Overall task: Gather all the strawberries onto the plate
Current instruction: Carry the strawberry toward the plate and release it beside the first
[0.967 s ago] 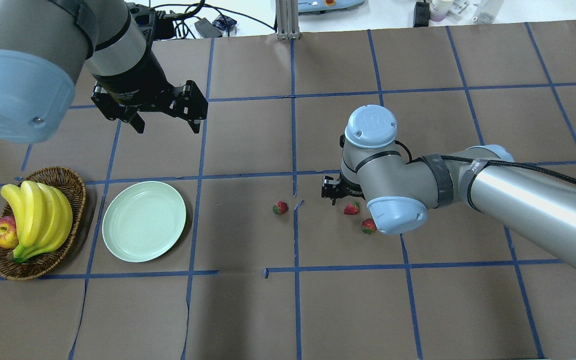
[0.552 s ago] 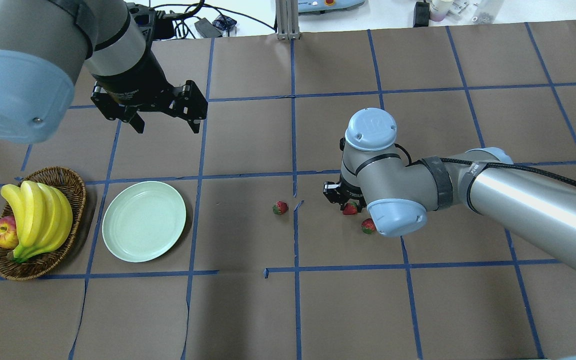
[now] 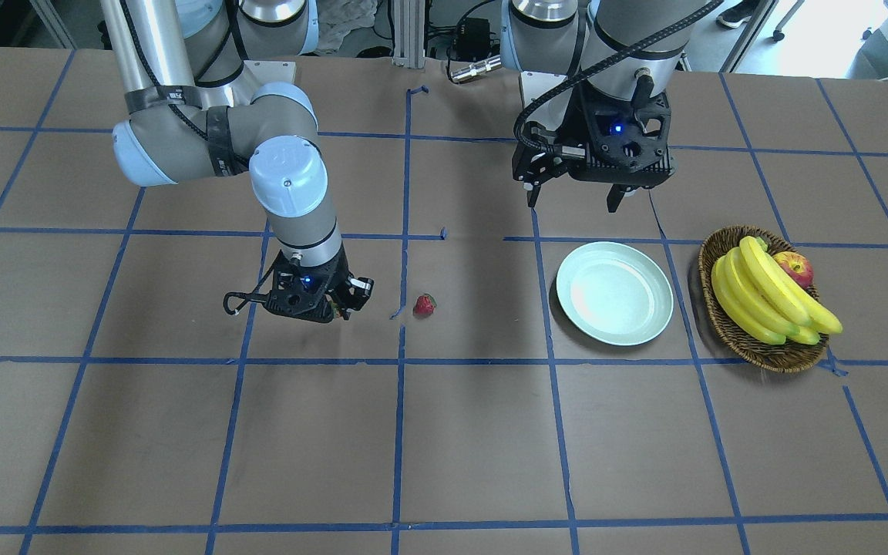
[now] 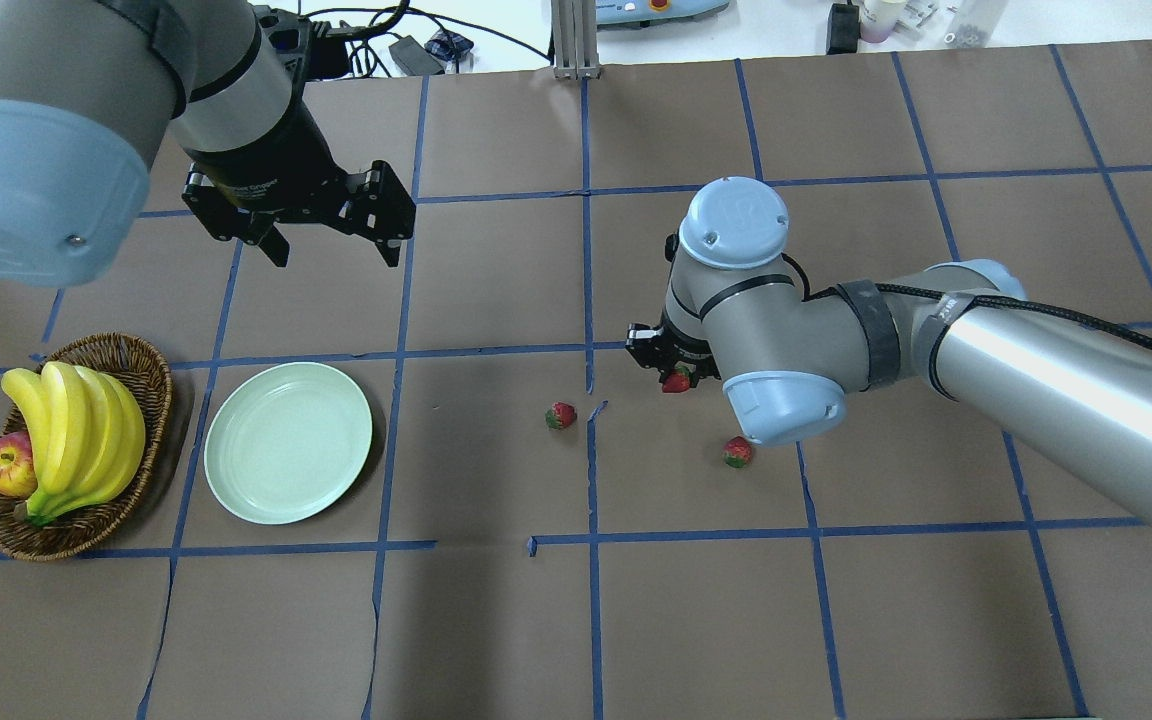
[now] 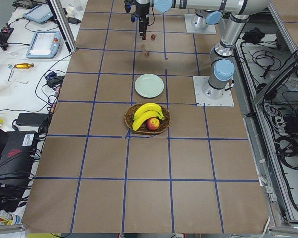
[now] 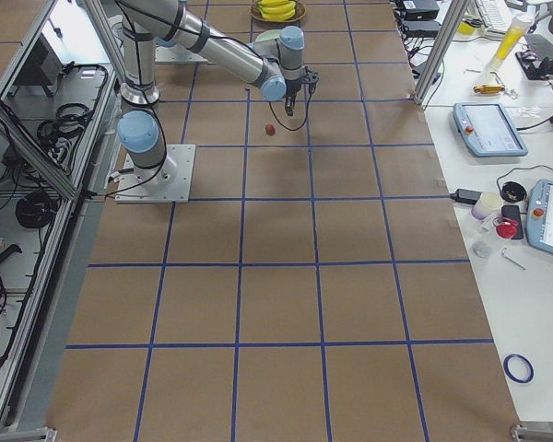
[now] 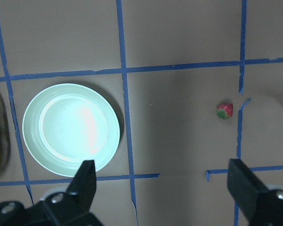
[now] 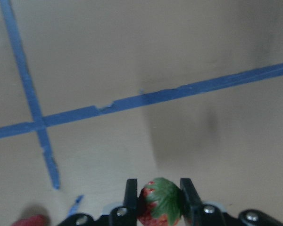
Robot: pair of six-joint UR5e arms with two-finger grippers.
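The right gripper is clamped on the held strawberry, fingers on both flanks and the green cap facing the wrist camera. A second ago the jaws stood open just beside this berry as it lay on the table, then they came down over it. Now the berry is off the paper with its shadow below, and it has shifted a little toward the plate side. First pick looks done, so the carry comes next.

Just off the gripper on the plate side lies the second strawberry. On the opposite side, close by the arm's blue wrist cap, lies the third strawberry. Both are loose on the table. The plate sits well beyond the second berry with nothing in it, so all three are still to deliver.

Pose: the right arm reaches in long and low, wrist turned so the fingers point straight down.

The left gripper has not moved — it hangs high over the table near the plate, jaws spread wide, holding nothing.
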